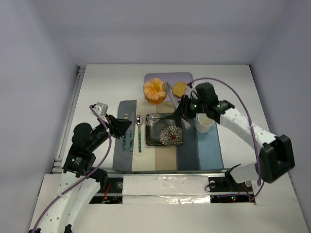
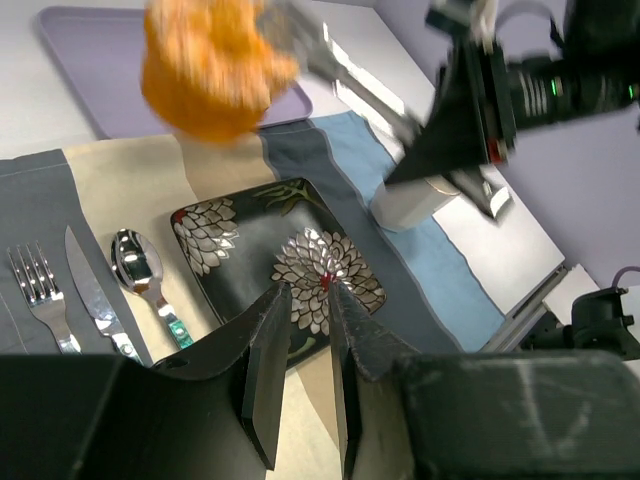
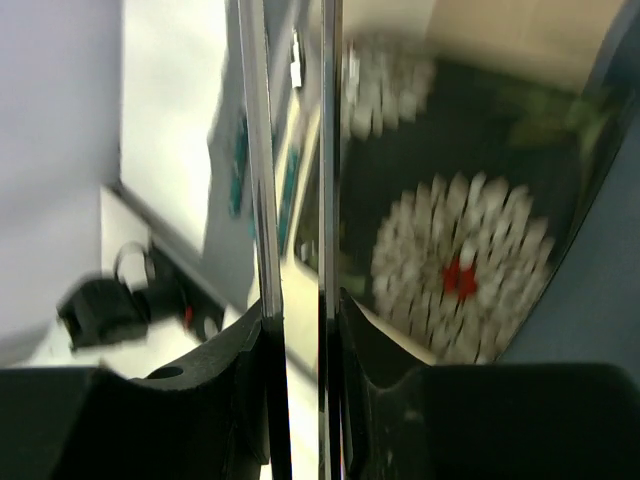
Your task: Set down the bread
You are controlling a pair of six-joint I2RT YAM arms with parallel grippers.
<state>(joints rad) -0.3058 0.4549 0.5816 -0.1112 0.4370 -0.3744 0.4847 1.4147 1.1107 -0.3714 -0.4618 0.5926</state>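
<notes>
Top external view showed your right claw [image 1: 185, 108] clamping tongs [image 1: 171, 92] that held the bread [image 1: 179, 88], unplaced, in the air; left claw [image 1: 127, 125] narrow, empty.

Light: bright, even, from overhead; soft shadows on the bench [image 1: 233, 87].
Top view: sharp.
Left wrist view: orange food [image 2: 205, 70] blurred, glare on spoon [image 2: 135, 262].
Right wrist view: plate [image 3: 470, 240] smeared, tongs [image 3: 332, 150] glinting, right gripper [image 3: 302, 305] dark.
</notes>
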